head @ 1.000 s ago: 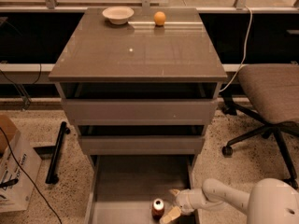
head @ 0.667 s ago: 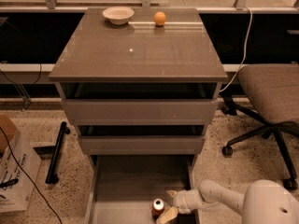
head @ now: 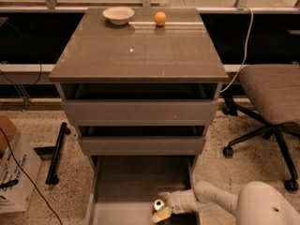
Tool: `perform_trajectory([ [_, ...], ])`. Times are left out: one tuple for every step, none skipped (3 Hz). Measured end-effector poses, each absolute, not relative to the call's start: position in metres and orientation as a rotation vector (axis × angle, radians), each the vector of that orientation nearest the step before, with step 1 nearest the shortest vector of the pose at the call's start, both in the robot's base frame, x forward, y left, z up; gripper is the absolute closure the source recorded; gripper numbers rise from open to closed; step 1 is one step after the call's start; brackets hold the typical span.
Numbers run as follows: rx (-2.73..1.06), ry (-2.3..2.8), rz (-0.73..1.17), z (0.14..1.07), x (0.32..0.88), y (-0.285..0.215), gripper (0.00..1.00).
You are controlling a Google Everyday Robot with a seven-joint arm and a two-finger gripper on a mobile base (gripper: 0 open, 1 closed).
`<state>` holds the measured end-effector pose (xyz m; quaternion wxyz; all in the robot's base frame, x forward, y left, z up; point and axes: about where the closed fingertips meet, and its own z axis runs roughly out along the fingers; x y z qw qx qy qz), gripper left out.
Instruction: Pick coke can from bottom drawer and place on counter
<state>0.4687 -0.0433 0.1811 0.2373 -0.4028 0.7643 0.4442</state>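
The coke can (head: 158,205) stands in the open bottom drawer (head: 126,182), near its front right; only its silver top and a bit of red show. My gripper (head: 161,206) reaches in from the lower right on a white arm, with one pale finger behind the can and one in front of it, right around the can. The counter (head: 140,50) is the glossy grey-brown top of the cabinet, well above the drawer.
A white bowl (head: 118,15) and an orange ball (head: 160,18) sit at the back of the counter. An office chair (head: 272,102) stands to the right. A cardboard box (head: 14,168) and a black bar (head: 56,151) lie on the floor at left.
My arm has slid a little to the left, bringing the gripper's fingers closer around the can. The can has not moved.
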Motion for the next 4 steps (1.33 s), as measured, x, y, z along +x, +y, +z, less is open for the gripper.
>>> perform_trajectory([
  [-1.074, 2.104, 1.251, 0.177, 0.464, -0.038, 0.38],
  [-1.057, 2.11, 1.236, 0.187, 0.465, -0.044, 0.61],
  [-1.05, 2.067, 1.21, 0.232, 0.472, -0.06, 0.85],
  [-1.116, 2.006, 1.22, 0.309, 0.484, -0.083, 1.0],
])
